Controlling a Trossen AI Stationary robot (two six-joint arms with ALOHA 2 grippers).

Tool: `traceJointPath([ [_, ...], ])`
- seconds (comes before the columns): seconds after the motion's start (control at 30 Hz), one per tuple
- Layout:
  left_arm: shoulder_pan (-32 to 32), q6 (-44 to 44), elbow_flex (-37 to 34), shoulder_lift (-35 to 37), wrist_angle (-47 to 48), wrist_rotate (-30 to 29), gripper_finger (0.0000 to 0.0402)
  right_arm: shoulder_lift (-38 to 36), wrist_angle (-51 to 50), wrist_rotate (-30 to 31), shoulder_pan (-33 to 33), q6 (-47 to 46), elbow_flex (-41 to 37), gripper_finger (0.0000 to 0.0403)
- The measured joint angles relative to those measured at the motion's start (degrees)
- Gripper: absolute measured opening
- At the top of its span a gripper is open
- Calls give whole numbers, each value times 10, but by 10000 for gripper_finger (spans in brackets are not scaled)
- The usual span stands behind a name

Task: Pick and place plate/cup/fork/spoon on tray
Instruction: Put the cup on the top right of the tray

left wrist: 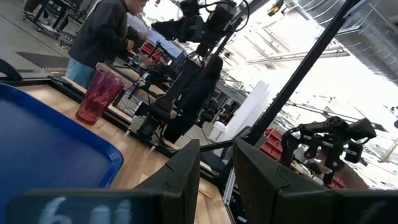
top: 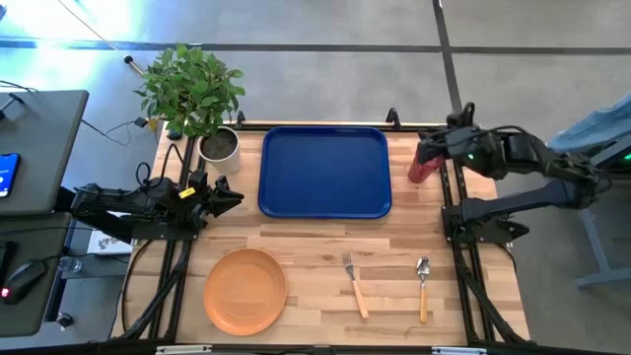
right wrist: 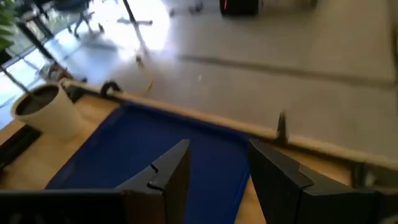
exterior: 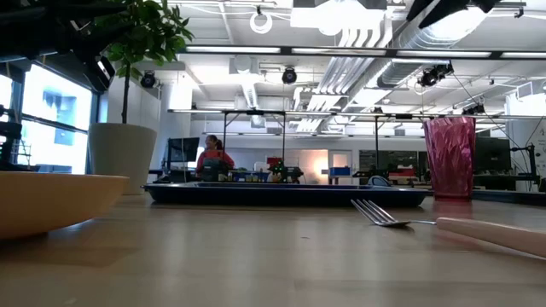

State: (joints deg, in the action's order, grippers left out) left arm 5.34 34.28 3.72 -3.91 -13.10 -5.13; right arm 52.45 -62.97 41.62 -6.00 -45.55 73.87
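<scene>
my fingers [right wrist: 273, 180]: dark matt plastic
table [top: 315, 247]: pale planked wood
tray [top: 325, 170]: smooth blue plastic
cup [exterior: 450, 158]: translucent red plastic
fork [top: 354, 284]: metal tines, wooden handle

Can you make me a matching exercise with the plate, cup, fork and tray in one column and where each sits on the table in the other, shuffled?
Places as seen in the high view.

Things:
1. plate
2. cup
3. fork
4. tray

Places:
A. far middle of the table, nothing on it
B. near edge, just left of the spoon
C. near left corner
D. just off the tray's right edge, under the right claw

Pairs: 1-C, 2-D, 3-B, 4-A
</scene>
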Motion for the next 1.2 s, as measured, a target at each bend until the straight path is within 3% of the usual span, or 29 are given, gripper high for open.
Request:
traceJointPath([
  [0.13, 0, 0, 0, 0, 2, 0, 87, 13, -16, -79, -61, -25, 0, 151],
  [0.57, 0, 0, 0, 0, 31, 0, 87, 88, -112, -252, -225, -55, -1, 151],
  [0.97, 0, -14, 0, 0, 33, 0, 87, 185, -135, -317, -293, 3, -1, 151],
  [1.2, 0, -15, 0, 0, 34, 0, 87, 245, -155, -324, -312, 8, -1, 151],
])
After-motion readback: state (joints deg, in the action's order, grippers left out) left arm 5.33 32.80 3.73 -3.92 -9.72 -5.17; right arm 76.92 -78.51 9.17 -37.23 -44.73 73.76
